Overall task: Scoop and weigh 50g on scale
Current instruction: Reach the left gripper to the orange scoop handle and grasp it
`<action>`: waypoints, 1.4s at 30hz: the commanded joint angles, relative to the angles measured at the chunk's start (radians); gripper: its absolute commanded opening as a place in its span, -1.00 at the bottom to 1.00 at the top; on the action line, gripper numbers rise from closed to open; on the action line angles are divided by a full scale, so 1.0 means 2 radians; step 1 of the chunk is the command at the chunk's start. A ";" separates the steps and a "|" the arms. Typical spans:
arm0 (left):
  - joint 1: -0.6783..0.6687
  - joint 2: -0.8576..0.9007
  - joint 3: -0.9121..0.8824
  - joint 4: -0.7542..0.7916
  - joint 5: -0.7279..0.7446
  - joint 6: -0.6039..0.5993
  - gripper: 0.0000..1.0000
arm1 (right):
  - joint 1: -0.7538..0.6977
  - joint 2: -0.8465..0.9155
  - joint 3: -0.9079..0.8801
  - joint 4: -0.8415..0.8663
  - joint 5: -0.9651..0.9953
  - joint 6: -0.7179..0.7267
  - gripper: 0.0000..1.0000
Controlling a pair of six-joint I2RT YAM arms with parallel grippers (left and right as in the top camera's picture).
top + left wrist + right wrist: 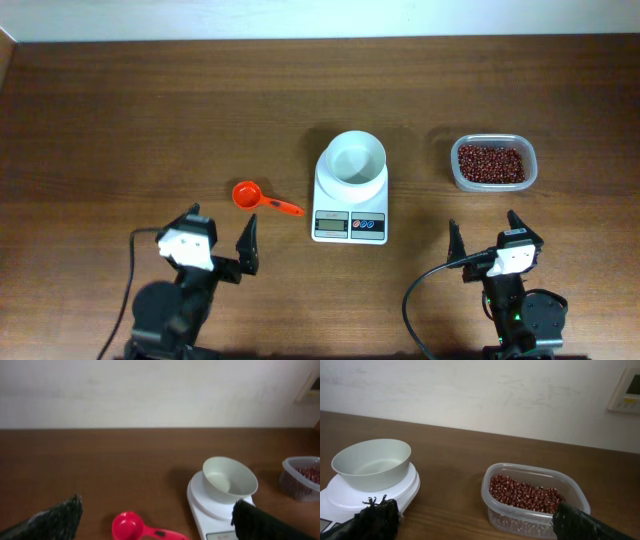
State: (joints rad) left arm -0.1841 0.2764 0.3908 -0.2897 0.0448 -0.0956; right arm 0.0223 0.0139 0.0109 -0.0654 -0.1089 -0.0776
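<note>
The white scale [350, 222] sits mid-table with an empty round white bowl [356, 160] on its platform. A red measuring scoop [262, 198] lies on the wood to its left, handle pointing right. A clear tub of red beans [491, 163] stands to the right. My left gripper [222, 232] is moving, open, in the air near the front edge, below the scoop, holding nothing. My right gripper [484, 232] is open below the tub, also holding nothing. The left wrist view shows the scoop [131, 526], the scale [206, 510] and the bowl [229, 479]. The right wrist view shows the tub [532, 498] and the bowl [372, 463].
The brown wooden table [150, 130] runs back to a pale wall [150, 390]. A wall panel [626, 391] hangs at the upper right of the right wrist view. Black cables [420, 290] trail from both arms at the front edge.
</note>
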 commanded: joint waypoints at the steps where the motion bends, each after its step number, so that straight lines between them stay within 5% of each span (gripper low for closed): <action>1: -0.002 0.102 0.104 -0.040 0.004 -0.002 0.98 | 0.005 -0.005 -0.003 -0.003 0.003 0.004 0.97; 5: -0.002 0.245 0.200 -0.074 0.056 -0.002 0.98 | 0.005 -0.005 -0.003 -0.003 0.003 0.004 0.97; 18: -0.002 0.501 0.204 -0.079 0.126 -0.003 0.98 | 0.005 -0.005 -0.003 -0.003 0.003 0.004 0.97; 21: -0.002 0.515 0.204 -0.079 0.095 -0.052 0.98 | 0.005 -0.005 -0.003 -0.003 0.003 0.004 0.97; 26: -0.002 0.516 0.204 -0.082 -0.031 -0.240 0.95 | 0.005 -0.005 -0.003 -0.003 0.003 0.004 0.97; 30: -0.002 0.516 0.204 -0.072 -0.047 -0.257 0.99 | 0.005 -0.005 -0.003 -0.003 0.003 0.004 0.97; 32: -0.002 0.519 0.203 -0.071 -0.049 -0.257 0.59 | 0.005 -0.005 -0.003 -0.003 0.003 0.004 0.98; 37: -0.002 0.555 0.203 -0.047 -0.049 -0.305 0.19 | 0.005 -0.005 -0.003 -0.003 0.003 0.004 0.98; 42: -0.002 0.609 0.203 -0.062 -0.090 -0.430 0.35 | 0.005 -0.005 -0.003 -0.003 0.003 0.004 0.98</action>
State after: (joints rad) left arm -0.1875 1.4525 0.7860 -0.4072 -0.0799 -0.8074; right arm 0.0223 0.0120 0.0109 -0.0654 -0.1089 -0.0784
